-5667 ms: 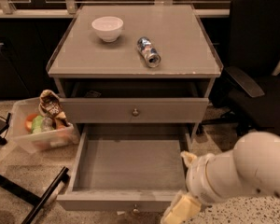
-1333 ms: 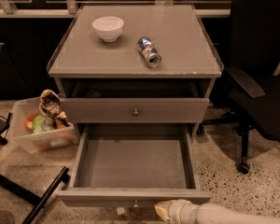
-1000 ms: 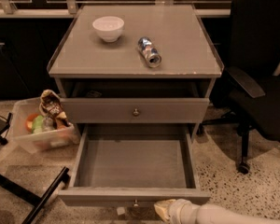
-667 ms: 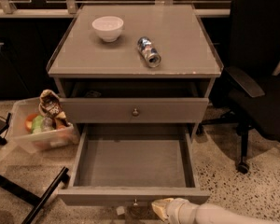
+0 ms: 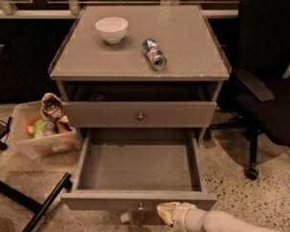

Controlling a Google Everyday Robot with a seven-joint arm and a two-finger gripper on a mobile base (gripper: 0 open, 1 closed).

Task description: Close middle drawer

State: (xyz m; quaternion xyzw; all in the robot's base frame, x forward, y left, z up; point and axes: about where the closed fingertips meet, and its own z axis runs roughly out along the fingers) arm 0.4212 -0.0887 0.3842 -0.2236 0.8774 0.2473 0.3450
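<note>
The middle drawer (image 5: 135,167) is pulled far out of the grey cabinet (image 5: 87,62), and its plain grey inside is bare. Its shallow flat front (image 5: 96,200) faces me, with a small round knob (image 5: 140,206) at the centre. My gripper (image 5: 167,212), cream-tipped on a white arm, comes in from the bottom right. It sits low, just in front of the drawer front and right of the knob, close to or touching the front. The lowest drawer is hidden under the open one.
The taller-fronted top drawer (image 5: 96,114) stands slightly ajar. A white bowl (image 5: 111,29) and a lying can (image 5: 154,53) rest on the cabinet top. A clear bin of snacks (image 5: 43,134) sits on the floor at left, a black chair (image 5: 270,95) at right, black stand legs (image 5: 43,204) at lower left.
The arm has dropped from the lower right to low in front of the drawer front, and the gripper has edged slightly left toward the knob. The drawer has moved in slightly.
</note>
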